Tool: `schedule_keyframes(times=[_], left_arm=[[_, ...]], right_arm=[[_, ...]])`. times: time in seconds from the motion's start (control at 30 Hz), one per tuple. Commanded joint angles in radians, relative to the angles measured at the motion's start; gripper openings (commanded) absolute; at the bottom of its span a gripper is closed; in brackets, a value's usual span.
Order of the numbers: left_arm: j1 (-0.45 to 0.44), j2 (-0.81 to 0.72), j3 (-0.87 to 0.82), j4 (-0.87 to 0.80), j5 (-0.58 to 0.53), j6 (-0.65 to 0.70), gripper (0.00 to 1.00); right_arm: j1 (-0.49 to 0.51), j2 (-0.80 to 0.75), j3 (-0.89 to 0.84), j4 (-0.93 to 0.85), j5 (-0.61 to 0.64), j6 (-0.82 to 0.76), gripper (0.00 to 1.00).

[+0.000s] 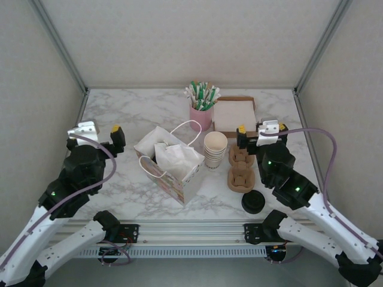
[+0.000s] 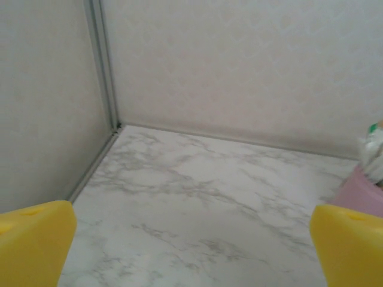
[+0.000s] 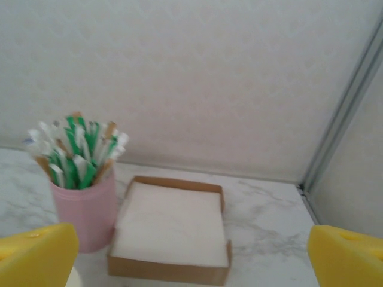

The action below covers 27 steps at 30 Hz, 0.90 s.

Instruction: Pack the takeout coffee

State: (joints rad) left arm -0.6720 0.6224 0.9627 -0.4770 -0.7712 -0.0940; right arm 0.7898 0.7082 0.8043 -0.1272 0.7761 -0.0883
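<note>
the left gripper (image 1: 114, 135) and the right gripper (image 1: 245, 136) both stand wide open, empty. the takeout coffee (image 1: 253, 203), seemingly the black-lidded thing, sits behind the right gripper, beside its forearm. that gripper should draw back, straddle it squarely and squeeze gently.

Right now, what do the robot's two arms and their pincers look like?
Both the left arm and right arm have white lower links and black upper joints with small green lights. A lilac cable runs along each. The left pincer and right pincer have blocky yellow fingers.
</note>
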Motion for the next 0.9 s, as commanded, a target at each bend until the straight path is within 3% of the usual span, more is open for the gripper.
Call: schedule_keyframes(times=[0.0,0.2,0.4,0.57,0.87], left_arm=[[0.062,0.013,-0.054,0.159,-0.062,0.164,1.00],[0.329,0.023,-0.173,0.243,0.093,0.067,1.00],[0.465,0.140,-0.305,0.346,0.152,0.007,1.00],[0.521,0.248,-0.387,0.462,0.177,-0.079,1.00],[0.579,0.409,-0.508,0.700,0.200,-0.092,1.00]], right_arm=[[-0.107,-0.003,-0.093,0.165,-0.087,-0.074,0.99],[-0.385,0.053,-0.203,0.215,-0.276,0.036,0.99],[-0.602,0.144,-0.318,0.307,-0.417,0.115,0.99],[-0.679,0.186,-0.417,0.422,-0.501,0.151,0.99],[-0.701,0.328,-0.497,0.614,-0.498,0.148,0.99]])
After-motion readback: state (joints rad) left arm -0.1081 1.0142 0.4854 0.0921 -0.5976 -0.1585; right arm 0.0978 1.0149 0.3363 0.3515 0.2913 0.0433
